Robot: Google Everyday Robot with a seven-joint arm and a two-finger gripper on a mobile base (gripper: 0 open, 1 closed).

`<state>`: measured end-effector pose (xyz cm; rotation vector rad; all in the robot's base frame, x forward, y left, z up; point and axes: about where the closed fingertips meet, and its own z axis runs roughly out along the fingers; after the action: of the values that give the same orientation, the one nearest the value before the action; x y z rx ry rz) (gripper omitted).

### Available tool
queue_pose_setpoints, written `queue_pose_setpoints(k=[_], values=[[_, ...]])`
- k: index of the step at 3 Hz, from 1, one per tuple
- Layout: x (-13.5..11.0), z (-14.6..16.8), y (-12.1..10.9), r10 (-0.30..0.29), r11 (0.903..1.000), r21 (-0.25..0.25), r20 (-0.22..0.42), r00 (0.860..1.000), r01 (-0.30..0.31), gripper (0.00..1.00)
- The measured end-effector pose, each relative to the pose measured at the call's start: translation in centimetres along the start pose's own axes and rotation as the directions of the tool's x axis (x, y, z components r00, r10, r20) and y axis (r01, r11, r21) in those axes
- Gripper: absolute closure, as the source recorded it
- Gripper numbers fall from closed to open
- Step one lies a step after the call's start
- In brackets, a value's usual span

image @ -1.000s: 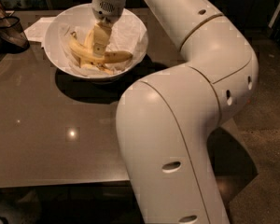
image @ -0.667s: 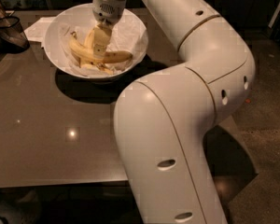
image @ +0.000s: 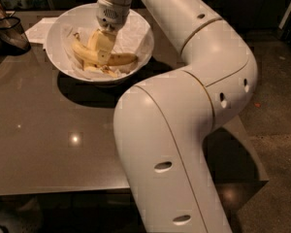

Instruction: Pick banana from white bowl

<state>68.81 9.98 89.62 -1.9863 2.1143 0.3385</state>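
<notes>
Dim room, glossy grey-brown table (image: 48,144), and the only camera looks past my big white arm toward the far-left corner. That's where the bowl (image: 49,42) sits, lined with crumpled paper (image: 133,33). Just left of it are a flat sheet (image: 39,28) and some dark container (image: 9,33).

My claw (image: 103,47) is down inside the bowl, pointing down at a slight tilt and right on top of the fruit pile. Honestly I can't tell from here whether it has hold of anything, because it blocks the middle of the pile.

The banana (image: 121,58) is the long curved one lying across the bowl. One end pokes out left of the claw and the other runs out right toward the paper. Shorter pale ones are packed against it underneath.

My take on doing this well:
- Close across the banana's width near its middle, not along its length.
- Squeeze gently, since soft fruit bruises.
- Lift straight up so neither end catches the rim or drags the paper and neighbours out with it.
</notes>
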Motion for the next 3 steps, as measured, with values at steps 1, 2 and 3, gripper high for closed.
queue_pose_setpoints(k=[1,2,3], values=[[0.2,0.8,0.0,0.010,0.9998,-0.016,-0.007,1.000,-0.010,0.44],[0.6,1.3,0.2,0.022,0.9992,-0.033,-0.015,1.000,-0.023,0.44],[0.9,1.8,0.4,0.030,0.9983,-0.050,-0.023,0.999,-0.031,0.44]])
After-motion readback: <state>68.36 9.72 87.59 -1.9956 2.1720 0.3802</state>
